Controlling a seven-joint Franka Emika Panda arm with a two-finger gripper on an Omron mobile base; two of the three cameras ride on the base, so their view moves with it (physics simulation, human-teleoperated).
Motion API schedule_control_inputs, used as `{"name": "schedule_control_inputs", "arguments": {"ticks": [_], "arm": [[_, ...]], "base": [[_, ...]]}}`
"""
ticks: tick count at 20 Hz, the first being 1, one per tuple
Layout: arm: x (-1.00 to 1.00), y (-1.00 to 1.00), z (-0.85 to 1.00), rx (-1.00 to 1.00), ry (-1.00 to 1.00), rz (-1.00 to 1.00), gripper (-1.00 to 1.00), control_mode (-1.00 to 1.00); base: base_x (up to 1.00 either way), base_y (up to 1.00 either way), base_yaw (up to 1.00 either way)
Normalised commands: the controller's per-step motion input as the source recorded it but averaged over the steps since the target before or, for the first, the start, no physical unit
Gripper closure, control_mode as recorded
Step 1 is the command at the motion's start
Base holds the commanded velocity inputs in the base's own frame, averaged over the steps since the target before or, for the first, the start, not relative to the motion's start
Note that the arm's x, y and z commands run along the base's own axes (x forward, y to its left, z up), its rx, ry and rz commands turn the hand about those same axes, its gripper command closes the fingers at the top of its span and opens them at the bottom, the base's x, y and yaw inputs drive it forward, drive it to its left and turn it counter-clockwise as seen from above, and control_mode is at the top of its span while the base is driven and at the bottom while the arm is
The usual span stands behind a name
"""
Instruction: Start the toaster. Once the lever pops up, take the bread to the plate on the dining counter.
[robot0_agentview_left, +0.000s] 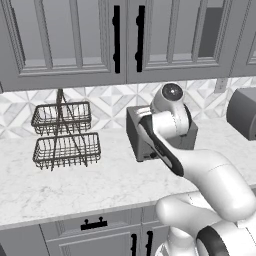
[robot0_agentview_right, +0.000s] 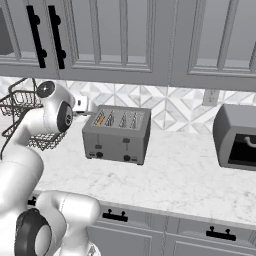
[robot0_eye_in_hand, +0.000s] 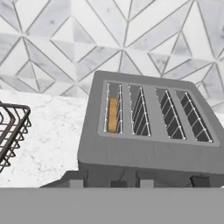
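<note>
The boxy grey toaster (robot0_agentview_right: 117, 134) stands on the marble worktop against the tiled wall, with several slots on top and small black knobs on its front. The bread (robot0_eye_in_hand: 113, 114), a golden-tan slice, sits down in the end slot, the leftmost in the hand view; its top edge also shows in the right base view (robot0_agentview_right: 100, 119). My gripper (robot0_agentview_right: 82, 106) hangs close to the toaster's left end, about level with its top. Its jaws are too small and too hidden to read. In the left base view my arm covers most of the toaster (robot0_agentview_left: 134, 134). The plate and dining counter are out of view.
A two-tier wire basket (robot0_agentview_left: 62, 135) stands on the worktop left of the toaster and close behind my arm (robot0_agentview_right: 20, 107). A rounded dark grey appliance (robot0_agentview_right: 235, 135) sits at the right. Upper cabinets (robot0_agentview_right: 125, 35) hang low overhead. Bare worktop lies in front of the toaster.
</note>
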Motion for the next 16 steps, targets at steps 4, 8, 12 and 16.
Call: {"name": "schedule_control_inputs", "arguments": {"ticks": [4,8,12,16], "arm": [[0.00,0.00,0.00,-0.02,-0.11,0.03,-1.00,-1.00],[0.00,-0.04,0.00,0.00,-0.05,0.00,-1.00,-1.00],[0.00,-0.03,0.00,0.00,-0.10,0.00,-1.00,-1.00],[0.00,0.00,0.00,0.00,-0.01,0.00,-1.00,-1.00]], "base": [[0.00,0.00,0.00],[0.00,0.00,0.00],[0.00,0.00,0.00],[0.00,0.00,0.00]]}}
